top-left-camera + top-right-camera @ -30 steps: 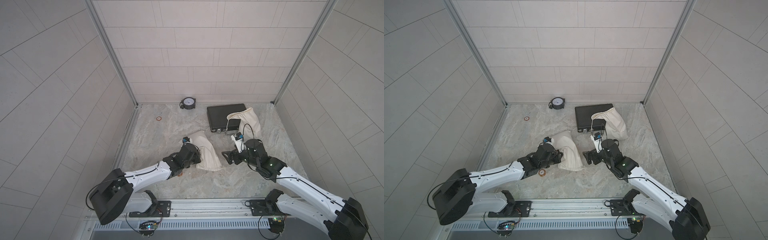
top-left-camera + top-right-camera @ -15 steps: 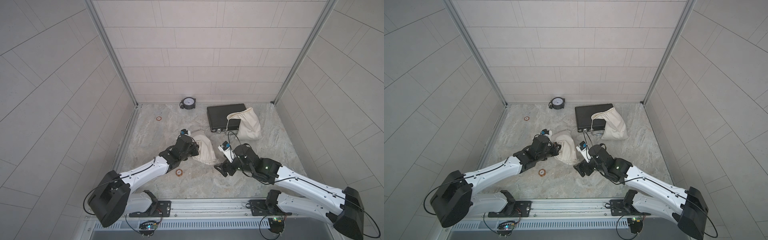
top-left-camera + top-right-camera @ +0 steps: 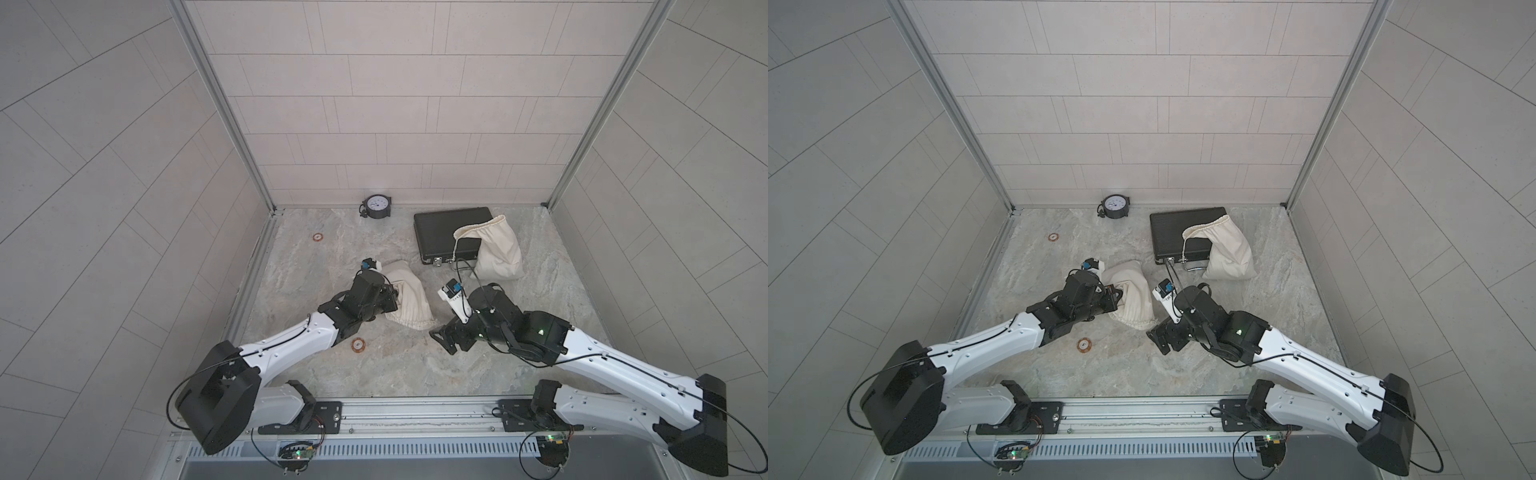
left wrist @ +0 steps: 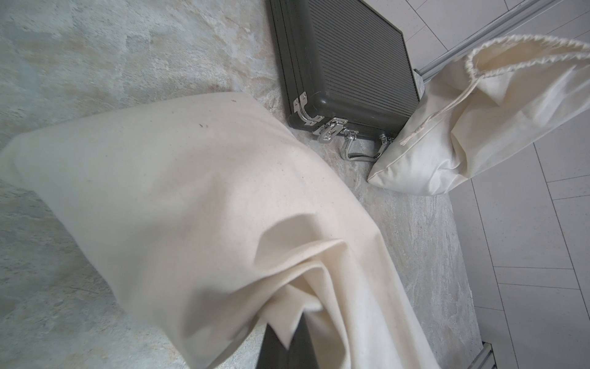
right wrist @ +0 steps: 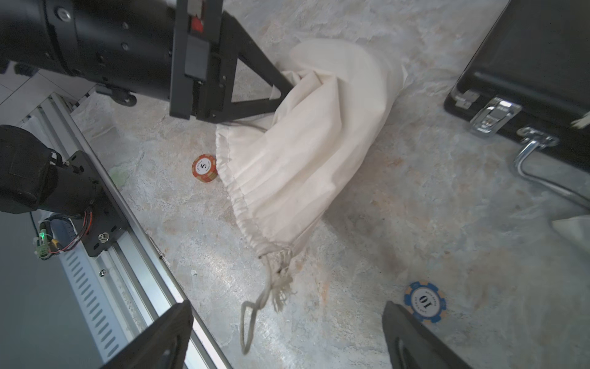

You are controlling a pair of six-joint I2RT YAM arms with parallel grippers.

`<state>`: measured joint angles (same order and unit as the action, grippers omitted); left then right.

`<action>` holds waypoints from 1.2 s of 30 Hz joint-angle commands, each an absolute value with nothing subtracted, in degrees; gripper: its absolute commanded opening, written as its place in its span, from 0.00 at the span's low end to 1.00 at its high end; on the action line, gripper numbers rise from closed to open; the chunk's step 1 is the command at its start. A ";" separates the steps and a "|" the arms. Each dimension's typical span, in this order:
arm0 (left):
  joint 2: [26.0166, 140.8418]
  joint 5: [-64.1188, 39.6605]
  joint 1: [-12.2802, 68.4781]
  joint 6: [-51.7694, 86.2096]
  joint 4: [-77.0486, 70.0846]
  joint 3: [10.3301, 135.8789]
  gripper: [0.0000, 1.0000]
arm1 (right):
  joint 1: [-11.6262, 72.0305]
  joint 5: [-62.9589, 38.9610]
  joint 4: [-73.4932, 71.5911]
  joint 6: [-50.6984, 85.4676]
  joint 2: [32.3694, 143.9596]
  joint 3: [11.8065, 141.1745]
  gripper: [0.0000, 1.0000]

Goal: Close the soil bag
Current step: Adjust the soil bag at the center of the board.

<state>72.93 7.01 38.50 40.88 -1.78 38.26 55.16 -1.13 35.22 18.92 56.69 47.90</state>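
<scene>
The soil bag point(image 3: 411, 301) point(image 3: 1136, 297) is a cream cloth drawstring sack lying crumpled mid-floor, its gathered hem point(image 5: 238, 198) toward the front rail. My left gripper point(image 3: 395, 297) point(image 3: 1119, 296) point(image 5: 282, 88) is shut on a fold of its cloth; in the left wrist view the bag point(image 4: 191, 191) fills much of the frame and partly covers the fingertips. The drawstring point(image 5: 252, 316) trails from the hem's corner in a loose loop on the floor. My right gripper point(image 3: 444, 343) point(image 3: 1158, 343) point(image 5: 287, 316) stands open just in front of the bag, the loop lying between its fingers, untouched.
A second cream bag point(image 3: 496, 253) leans on a black case point(image 3: 449, 232) at the back right. A round gauge point(image 3: 377, 206) stands by the back wall. Orange chips point(image 3: 358, 344) point(image 3: 318, 237) and a blue chip point(image 5: 424, 302) lie on the floor. The metal rail point(image 3: 415, 411) runs along the front.
The right gripper has swung forward and left, from beside the bag to in front of its hem. The left gripper kept its hold, and the bag has bunched up shorter.
</scene>
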 commanded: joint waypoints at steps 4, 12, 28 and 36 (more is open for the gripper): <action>73.67 6.52 38.23 40.86 -2.45 40.22 0.00 | 56.55 2.35 36.87 20.48 59.58 49.98 0.97; 73.71 6.59 38.23 41.22 -2.81 40.47 0.00 | 56.78 3.29 35.31 22.83 62.37 48.71 0.72; 73.94 8.22 38.23 41.13 -1.84 41.55 0.00 | 56.87 5.17 39.38 24.39 60.31 48.08 0.03; 70.88 14.80 38.23 34.48 4.04 46.34 0.26 | 55.74 11.52 42.31 16.05 60.27 60.50 0.00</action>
<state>73.45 10.98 38.50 38.57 2.09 43.09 56.18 8.25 42.13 20.58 60.53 55.44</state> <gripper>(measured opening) 0.232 0.047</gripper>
